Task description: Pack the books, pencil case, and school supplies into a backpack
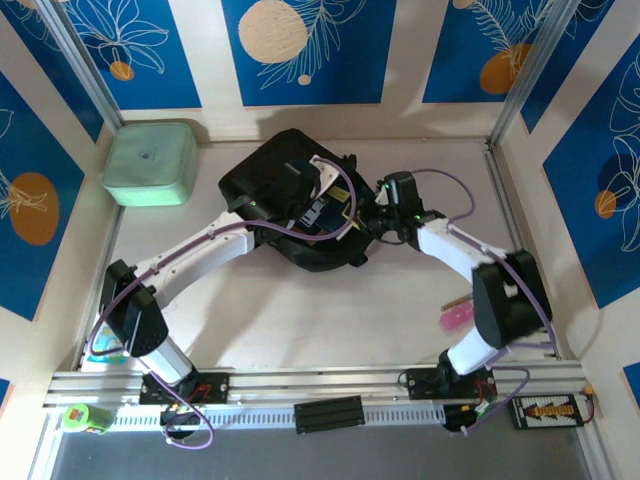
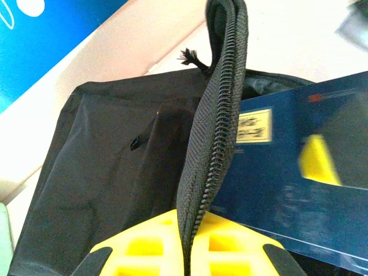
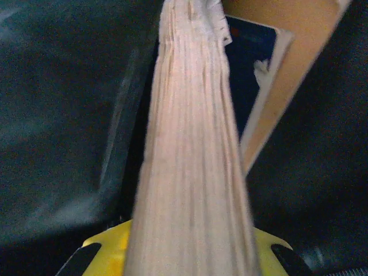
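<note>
The left gripper [image 2: 187, 256] is clamped on the backpack [image 2: 103, 184], its yellow fingers pinching the raised zipper edge [image 2: 218, 115] of the opening. The right gripper [image 3: 190, 259] is closed on a book [image 3: 190, 161], whose pale page edges face the wrist camera, with dark fabric on both sides. Beyond it lies another dark blue book [image 3: 253, 63]. Beside the zipper edge, a dark blue cover [image 2: 287, 190] bears a pale yellow label [image 2: 254, 126] whose dark print is too blurred to read. The black backpack sits mid-way across a pale table [image 1: 330, 320], with a mint-green box [image 1: 150, 162] at the far left corner. Blue wall panels [image 1: 305, 50] with white leaf outlines and orange and cream discs surround the table.
</note>
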{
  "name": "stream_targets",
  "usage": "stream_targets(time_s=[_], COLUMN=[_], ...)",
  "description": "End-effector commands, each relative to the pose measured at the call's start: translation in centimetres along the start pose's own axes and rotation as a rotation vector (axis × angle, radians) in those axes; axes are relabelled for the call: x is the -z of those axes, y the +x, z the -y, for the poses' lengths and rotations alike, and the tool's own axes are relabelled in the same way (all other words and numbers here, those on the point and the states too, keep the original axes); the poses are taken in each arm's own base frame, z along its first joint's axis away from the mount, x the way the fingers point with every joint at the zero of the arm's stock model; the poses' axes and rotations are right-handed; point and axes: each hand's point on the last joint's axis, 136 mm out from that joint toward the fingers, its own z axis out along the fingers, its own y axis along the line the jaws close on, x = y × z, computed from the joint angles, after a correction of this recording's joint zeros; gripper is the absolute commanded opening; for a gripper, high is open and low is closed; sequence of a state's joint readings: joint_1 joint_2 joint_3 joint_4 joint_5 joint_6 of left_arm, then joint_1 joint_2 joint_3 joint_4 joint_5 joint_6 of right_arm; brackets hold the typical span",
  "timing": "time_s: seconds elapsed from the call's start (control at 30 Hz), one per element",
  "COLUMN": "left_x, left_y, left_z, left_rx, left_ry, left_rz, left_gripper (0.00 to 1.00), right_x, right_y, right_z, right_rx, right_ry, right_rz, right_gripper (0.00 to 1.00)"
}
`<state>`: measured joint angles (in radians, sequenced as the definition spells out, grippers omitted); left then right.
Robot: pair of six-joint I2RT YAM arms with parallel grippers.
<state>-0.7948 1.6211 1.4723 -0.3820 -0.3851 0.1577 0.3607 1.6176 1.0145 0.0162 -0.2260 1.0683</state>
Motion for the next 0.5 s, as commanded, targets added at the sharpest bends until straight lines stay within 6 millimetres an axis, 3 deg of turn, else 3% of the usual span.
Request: stream_targets(time_s=[0.0,0.1,0.27,0.47], left_x=[2.2,2.1,2.0,1.6], left_y=[-2.6,-2.4,-2.4,-1.8], left_z=[-1.0,-1.1,-1.3,-1.2], left_rx=[0.08,0.094,0.131,0.156], left_ry=[0.006,-0.001,-0.012,-0.012], left_rz=[0.112,0.106,0.091,0.067], left_gripper=[0.0,0.0,0.0,0.0], right_x=[-3.0,-6.0,-9.9,-13.2], right_y=[-0.4,-0.6,-2.8,-1.9], right_z=[-2.8,-2.1,-0.2,-0.6], right_rx=[0.011,-0.004,0.058,0.06], right_ry=[-0.12,-0.134,-0.083,-0.108], right_rz=[-0.079,-0.088,-0.016,-0.109], right_gripper=[0.09,0.1,0.11,0.2])
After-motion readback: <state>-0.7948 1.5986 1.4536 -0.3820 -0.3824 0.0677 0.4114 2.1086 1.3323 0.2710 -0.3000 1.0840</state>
